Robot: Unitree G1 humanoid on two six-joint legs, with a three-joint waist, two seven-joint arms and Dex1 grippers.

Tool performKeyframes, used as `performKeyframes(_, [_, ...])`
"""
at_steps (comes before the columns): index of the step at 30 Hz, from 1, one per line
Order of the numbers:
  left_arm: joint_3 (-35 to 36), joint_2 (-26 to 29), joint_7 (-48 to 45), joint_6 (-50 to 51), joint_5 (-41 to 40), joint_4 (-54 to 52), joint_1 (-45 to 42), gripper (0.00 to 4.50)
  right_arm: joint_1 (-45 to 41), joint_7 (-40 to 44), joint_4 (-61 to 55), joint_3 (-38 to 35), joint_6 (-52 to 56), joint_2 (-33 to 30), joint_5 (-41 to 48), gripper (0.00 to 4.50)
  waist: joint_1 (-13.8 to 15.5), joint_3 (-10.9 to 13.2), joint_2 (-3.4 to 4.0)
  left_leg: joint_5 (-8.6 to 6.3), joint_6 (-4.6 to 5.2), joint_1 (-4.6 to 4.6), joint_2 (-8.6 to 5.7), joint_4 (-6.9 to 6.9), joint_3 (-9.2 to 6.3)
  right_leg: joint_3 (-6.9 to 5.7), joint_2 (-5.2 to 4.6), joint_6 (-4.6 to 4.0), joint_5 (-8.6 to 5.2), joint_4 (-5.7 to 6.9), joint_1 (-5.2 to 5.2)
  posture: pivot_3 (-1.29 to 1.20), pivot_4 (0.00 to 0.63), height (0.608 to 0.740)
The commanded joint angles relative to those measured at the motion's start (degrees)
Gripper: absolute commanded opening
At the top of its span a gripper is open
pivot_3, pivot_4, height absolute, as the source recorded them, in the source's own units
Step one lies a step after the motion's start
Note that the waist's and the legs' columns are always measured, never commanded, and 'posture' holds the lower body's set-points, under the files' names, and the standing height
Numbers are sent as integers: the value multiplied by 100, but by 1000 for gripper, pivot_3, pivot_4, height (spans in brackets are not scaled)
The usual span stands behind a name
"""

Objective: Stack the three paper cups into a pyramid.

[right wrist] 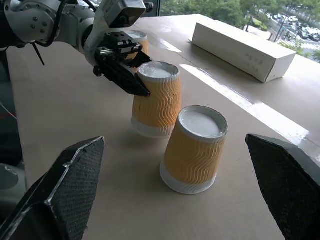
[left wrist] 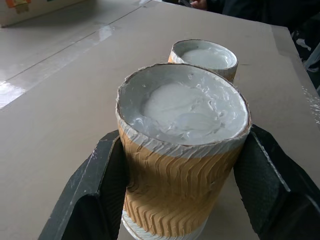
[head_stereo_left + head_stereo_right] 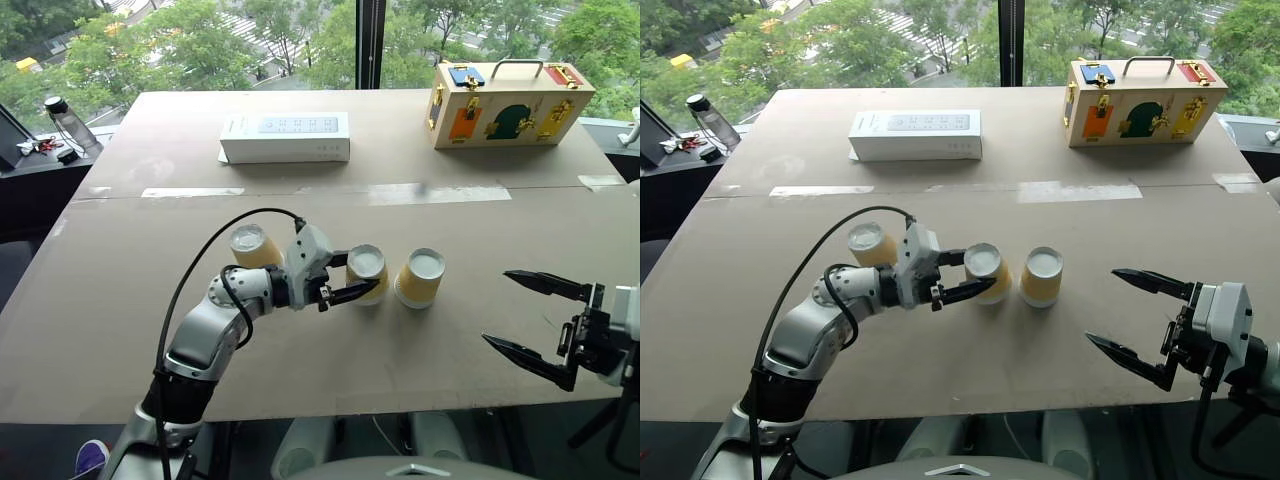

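Left claw (image 3: 350, 278) pinching middle cup (image 3: 367, 272), tilted, on tabletop (image 3: 120, 300); two more cups flank it. Right claw (image 3: 530, 318) spread wide, empty.

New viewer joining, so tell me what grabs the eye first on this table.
The left gripper is shut on the middle cup of three upside-down paper cups in a row mid-table. The right gripper hangs wide open off to the right, short of the right cup. At the far edge sit a white box and a wooden box with coloured latches.
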Motion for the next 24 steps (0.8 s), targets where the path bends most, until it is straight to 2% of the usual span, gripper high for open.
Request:
performKeyframes(1, [-12,-74,-20,-286,107,74,-118,2829,26,79,83,-325,-170,-14,2,4500,1,0,0,0,0,0,0,0,1,0,0,0,0,0,0,0,150,740])
performKeyframes(5, [-48,-161,-61,-481,207,304,-109,2829,-67,-12,323,-394,-266,62,-48,4500,0,0,0,0,0,0,0,0,1,0,0,0,0,0,0,0,150,740])
performKeyframes(10, [-75,-339,-85,-529,223,506,-258,2829,-363,502,940,-540,-59,-496,154,4500,-1,0,0,0,1,0,-2,6,3,1,-1,2,1,0,2,0,150,740])
performKeyframes(13, [-71,-367,-164,-532,196,538,-270,2829,-744,768,1192,-617,415,-952,616,4500,-16,0,1,-1,2,0,-2,7,5,3,-1,3,2,0,2,0,150,740])
performKeyframes(17, [-74,-426,-249,-514,155,578,-293,2829,-1493,1495,1866,-555,392,-1413,761,4500,-10,0,1,-2,4,1,0,7,7,3,0,3,2,0,2,0,150,740])
performKeyframes(24, [-56,-440,-308,-513,188,614,-337,2829,-1920,2501,2499,-559,585,-1753,930,4500,4,1,0,-4,8,-8,-2,13,1,-6,-4,3,2,-5,3,0,150,740])
